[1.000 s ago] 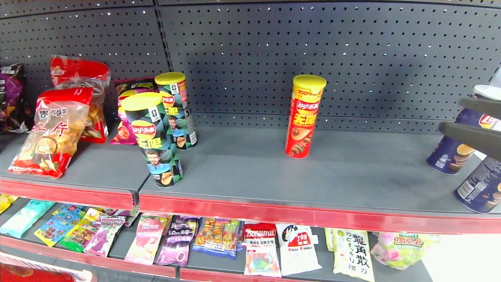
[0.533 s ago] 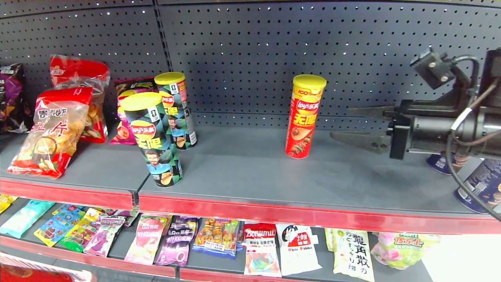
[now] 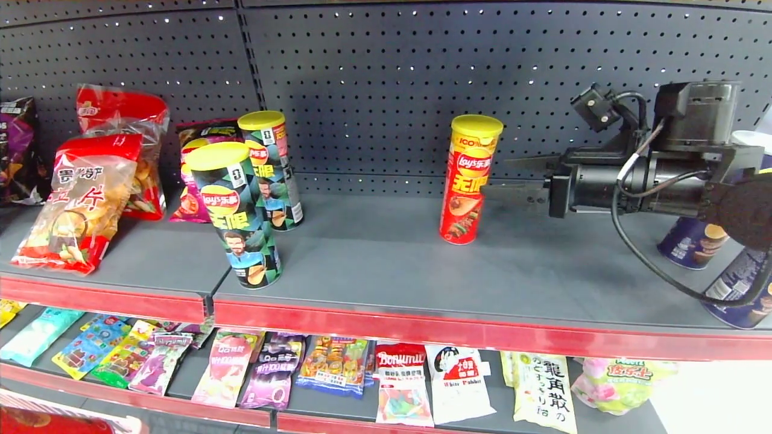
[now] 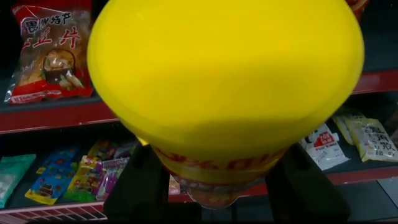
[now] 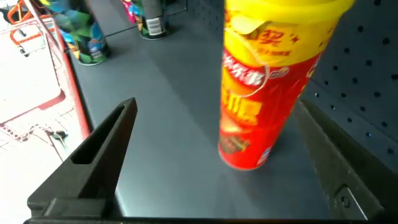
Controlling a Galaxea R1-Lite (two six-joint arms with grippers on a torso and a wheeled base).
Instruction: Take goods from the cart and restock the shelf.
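Yellow-lidded can (image 4: 224, 81) is clenched in my left pincer (image 4: 217, 193), held out facing the shelf (image 4: 56, 115). On the upper level, from the left, I see snack bags (image 3: 78, 199), two green cans (image 3: 238, 217), then a red can (image 3: 467, 181) standing upright mid-shelf. My right pincer (image 3: 494, 176) is released, its jaws spread to either side of that red can, with a gap showing on both sides on the wrist camera. Blue cans (image 3: 687, 241) stand at the far right, behind that arm

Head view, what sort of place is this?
Most likely a shop's snack aisle: a pegboard-backed shelf with a red front rail, chip cans standing on it, and rows of snack packets on the shelf below.
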